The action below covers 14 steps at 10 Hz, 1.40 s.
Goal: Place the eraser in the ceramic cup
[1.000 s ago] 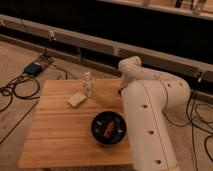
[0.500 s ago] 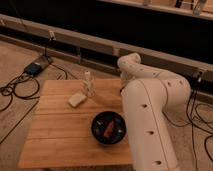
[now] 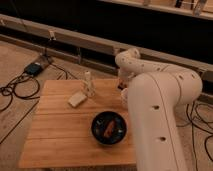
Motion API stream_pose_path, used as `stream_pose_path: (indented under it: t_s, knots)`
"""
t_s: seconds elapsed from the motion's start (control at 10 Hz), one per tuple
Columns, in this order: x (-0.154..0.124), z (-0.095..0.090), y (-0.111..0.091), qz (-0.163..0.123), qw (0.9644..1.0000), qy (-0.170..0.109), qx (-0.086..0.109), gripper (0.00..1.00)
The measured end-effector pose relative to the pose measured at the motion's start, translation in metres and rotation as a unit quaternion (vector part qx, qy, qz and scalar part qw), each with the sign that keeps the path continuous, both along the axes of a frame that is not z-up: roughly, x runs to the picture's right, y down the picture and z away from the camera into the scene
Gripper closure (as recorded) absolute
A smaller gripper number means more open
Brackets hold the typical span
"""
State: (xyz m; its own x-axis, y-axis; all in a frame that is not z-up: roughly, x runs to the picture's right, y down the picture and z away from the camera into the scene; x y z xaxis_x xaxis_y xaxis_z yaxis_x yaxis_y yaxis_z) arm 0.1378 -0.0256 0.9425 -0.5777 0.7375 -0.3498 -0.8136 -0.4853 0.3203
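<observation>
Holding orange bits (image 3: pixel 110 128), the black bowl (image 3: pixel 94 129) lies before the closed tool (image 3: pixel 121 86).

Big unit here: bulky off-white plastic arm (image 3: pixel 155 102), smooth rounded shells w/ small dark holes dotted along. Thick near link, slimmer curved far link. At tip, small dark gripper (image 3: pixel 121 86), pinched closed, over far-right edge of light wooden table (image 3: pixel 55 132).

High view over table (image 3: pixel 55 130), behind arm (image 3: pixel 160 115)
</observation>
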Motion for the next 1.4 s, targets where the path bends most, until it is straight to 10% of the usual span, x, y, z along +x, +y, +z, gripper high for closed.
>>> stream_pose_path:
  t_s: [0.8,1.4]
  knots:
    - [-0.039,-0.099,-0.024,-0.059,0.9961,-0.037,0.055,1.00]
    - [-0.071,-0.152,0.006,0.042,0.9944,-0.092,0.029,1.00]
